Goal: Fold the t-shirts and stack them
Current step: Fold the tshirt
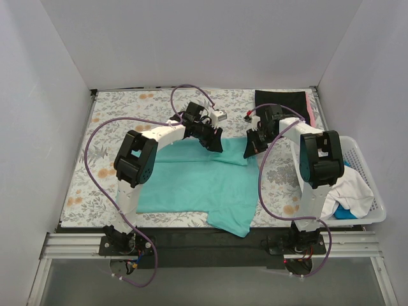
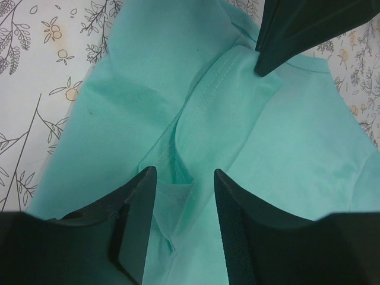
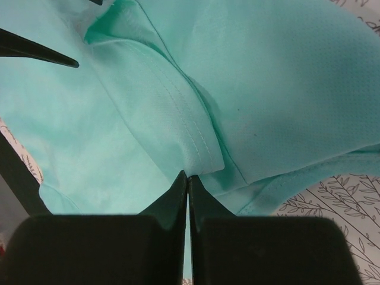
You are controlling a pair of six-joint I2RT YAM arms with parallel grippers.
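Observation:
A teal-green t-shirt [image 1: 191, 178] lies partly folded on the floral cloth at the table's middle. My left gripper [image 1: 211, 139] is at the shirt's far edge. In the left wrist view it [image 2: 184, 178] is open, with a raised fold of teal cloth [image 2: 178, 154] between its fingers. My right gripper [image 1: 254, 146] is at the shirt's far right corner. In the right wrist view it [image 3: 188, 177] is shut, with the stitched hem [image 3: 190, 130] pinched at its tips. A folded black t-shirt [image 1: 280, 102] lies on a pink one [image 1: 311, 105] at the back right.
The grey-and-orange floral cloth [image 1: 121, 108] covers the table. A white lattice basket [image 1: 375, 191] stands at the right edge and holds a white shirt [image 1: 349, 186] and a blue one [image 1: 344, 213]. White walls close in the back and both sides.

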